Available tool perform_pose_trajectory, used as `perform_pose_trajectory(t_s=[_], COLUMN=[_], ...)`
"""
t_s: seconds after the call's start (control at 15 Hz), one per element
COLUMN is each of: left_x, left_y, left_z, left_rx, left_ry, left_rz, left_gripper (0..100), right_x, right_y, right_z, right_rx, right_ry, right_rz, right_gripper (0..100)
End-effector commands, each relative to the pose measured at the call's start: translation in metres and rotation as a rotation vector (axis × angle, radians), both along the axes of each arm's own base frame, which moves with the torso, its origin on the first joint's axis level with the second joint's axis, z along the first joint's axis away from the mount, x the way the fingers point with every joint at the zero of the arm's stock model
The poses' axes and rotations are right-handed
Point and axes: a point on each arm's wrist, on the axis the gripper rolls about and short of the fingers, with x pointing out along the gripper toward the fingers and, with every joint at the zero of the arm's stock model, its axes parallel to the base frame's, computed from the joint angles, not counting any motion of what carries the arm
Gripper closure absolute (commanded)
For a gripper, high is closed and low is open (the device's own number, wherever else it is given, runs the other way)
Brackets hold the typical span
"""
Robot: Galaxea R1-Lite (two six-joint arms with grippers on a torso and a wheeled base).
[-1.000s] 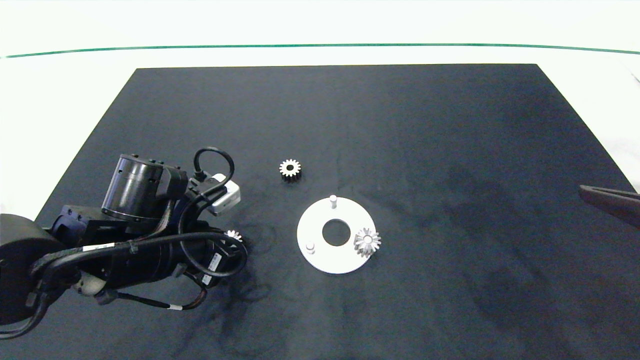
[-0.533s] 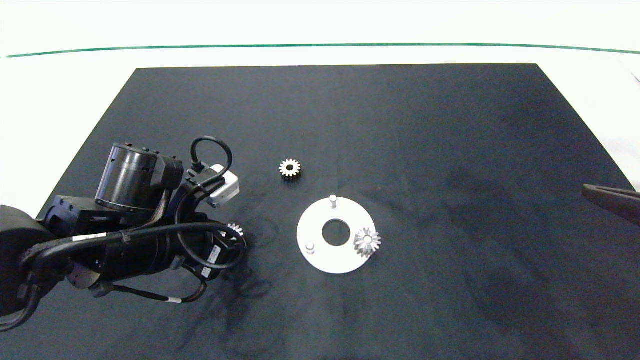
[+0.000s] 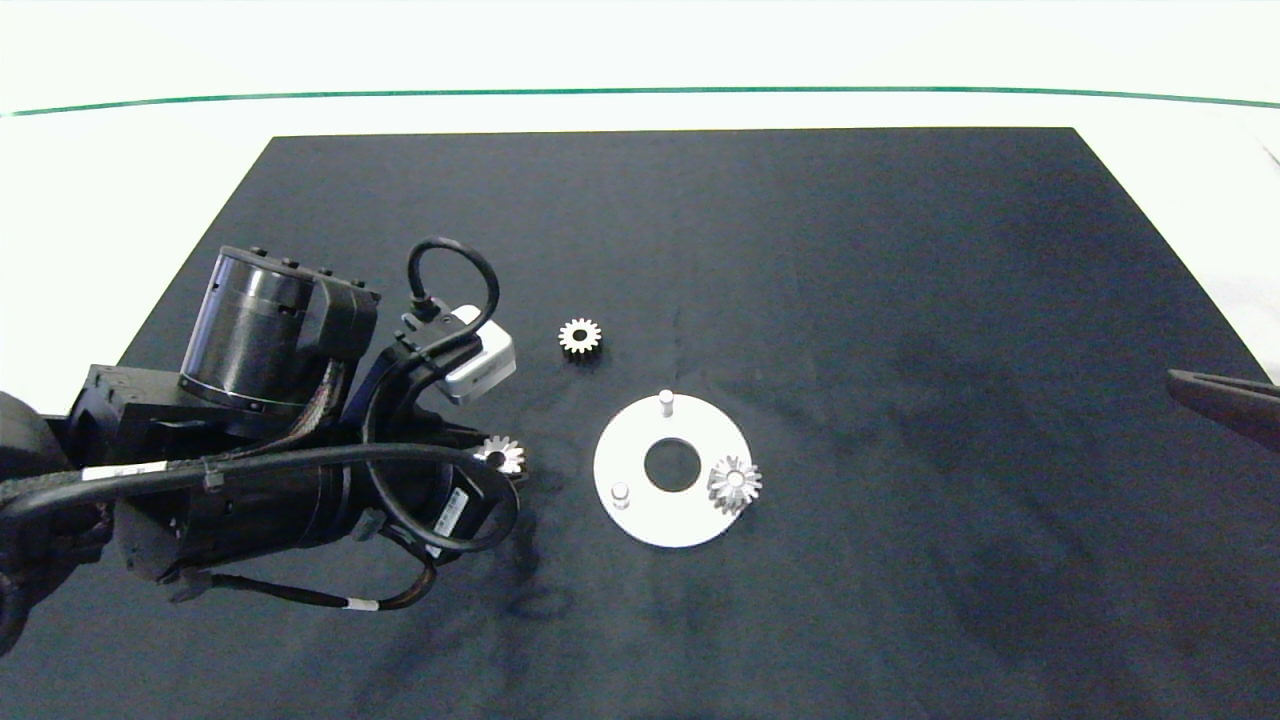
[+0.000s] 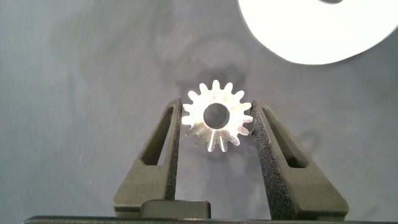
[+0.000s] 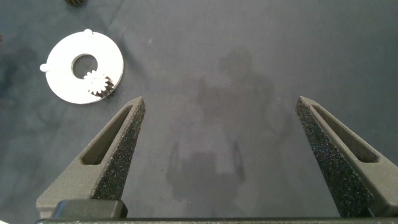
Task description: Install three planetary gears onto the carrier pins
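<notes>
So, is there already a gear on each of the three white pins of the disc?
No: in the head view only one gear sits on the white disc, and two pins stand bare.

dark arm [image 3: 250, 470], looping black cables, grey jaws.

Left hand [image 4: 216, 124] clamped, seemingly raised off the mat; right hand [image 5: 219, 124] parked wide apart at the right edge.
</notes>
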Motion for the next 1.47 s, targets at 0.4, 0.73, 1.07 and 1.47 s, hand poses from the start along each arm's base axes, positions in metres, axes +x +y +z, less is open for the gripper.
perform_pose_trajectory(t_s=[0.4,0.73,1.07,1.47], left_x=[-0.016,-0.01,-0.007,-0.006], left_y=[-0.034,-0.049,-0.052,-0.053], left_z=[0.018,0.008,-0.004,-0.011], left_rx=[-0.052,-0.091,-0.098,-0.084], left_ry=[-0.052,-0.052,-0.066,-0.053], left_rz=[-0.137,-0.147,-0.15,-0.149], left_gripper=[78,78,78,78], right_x=[-0.002,-0.006,-0.006,-0.007], right_y=[-0.001,-0.003,-0.003,-0.004], right_z=[0.0,0.002,0.002,0.003], right_rx=[-0.002,-0.016,-0.016,-0.015], right_ry=[-0.004,-0.023,-0.023,-0.028], right_rz=[0.0,0.005,0.005,0.004], right_gripper=[0,0,0,0])
